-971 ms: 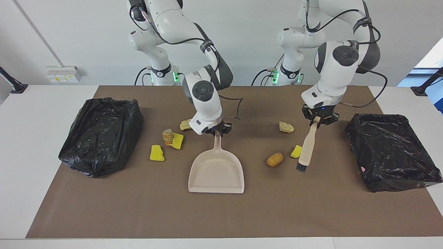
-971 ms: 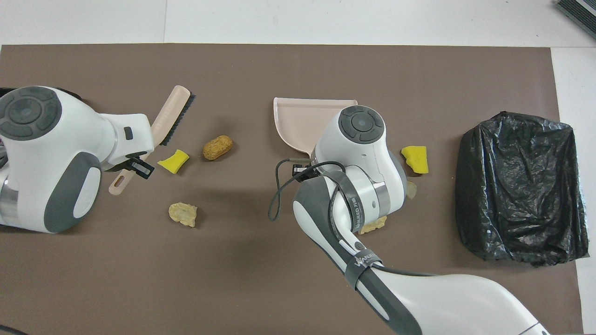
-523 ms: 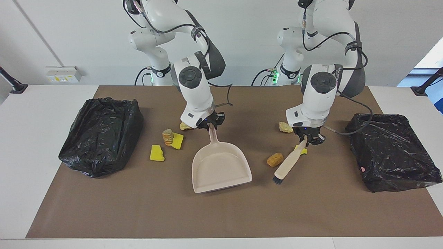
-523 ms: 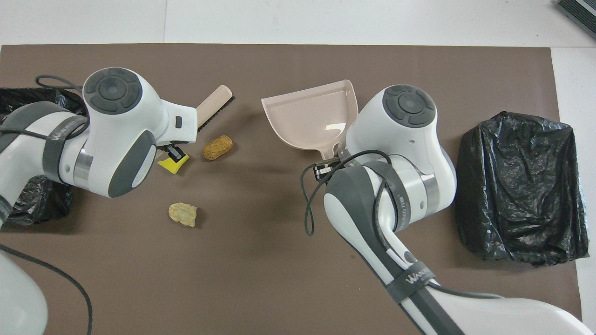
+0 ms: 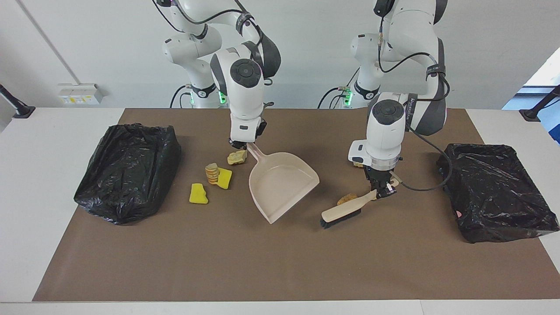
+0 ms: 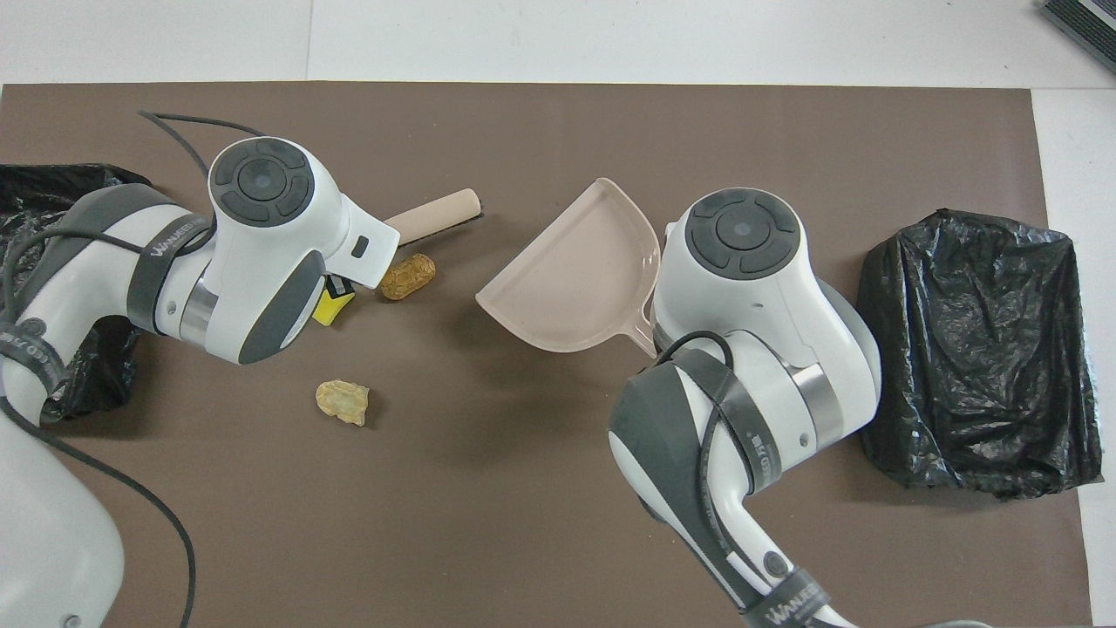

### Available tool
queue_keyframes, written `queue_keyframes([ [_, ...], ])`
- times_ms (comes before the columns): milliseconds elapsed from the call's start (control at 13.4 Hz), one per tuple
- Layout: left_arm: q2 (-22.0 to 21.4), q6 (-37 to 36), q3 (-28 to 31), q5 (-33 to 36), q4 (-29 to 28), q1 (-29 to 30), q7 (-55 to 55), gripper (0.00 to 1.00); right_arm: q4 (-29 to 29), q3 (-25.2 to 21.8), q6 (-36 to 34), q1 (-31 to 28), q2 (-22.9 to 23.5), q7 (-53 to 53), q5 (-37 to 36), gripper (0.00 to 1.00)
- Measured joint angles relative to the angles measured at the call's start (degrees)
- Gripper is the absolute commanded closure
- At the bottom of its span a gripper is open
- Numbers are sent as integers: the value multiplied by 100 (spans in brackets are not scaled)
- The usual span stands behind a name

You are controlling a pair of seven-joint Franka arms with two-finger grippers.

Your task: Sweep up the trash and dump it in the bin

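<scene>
The left gripper (image 5: pixel 381 189) clasps the brush (image 5: pixel 343 211) beside the orange-brown lump (image 5: pixel 348 199); the right gripper (image 5: pixel 240 145) grips the dustpan (image 5: pixel 280 183), angled toward that lump. Sweeping it in looks next.

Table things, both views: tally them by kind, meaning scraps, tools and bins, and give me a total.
Yellow sponge chunks: 3
Bread-like lumps: 4
Beige dustpan: 1
Beige brush: 1
Black bag-lined bins: 2
Total: 11
</scene>
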Motion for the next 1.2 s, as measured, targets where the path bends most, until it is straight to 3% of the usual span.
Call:
queue_keyframes([
  [224,27,23,9,65,-3,15,705,100,-223,-31,37,-239,-21,-1774,-21,100],
  [448,34,13,20,94,-123,40,1218,100,-414,-24,61,-289,-69,-2403,-22,100],
  [747,-57,-286,27,232,-341,42,1577,100,-680,3,374,102,-85,-2069,-22,100],
  [1195,-634,-1028,39,232,-680,98,1470,100,-1118,31,1036,732,-76,-914,-36,100],
])
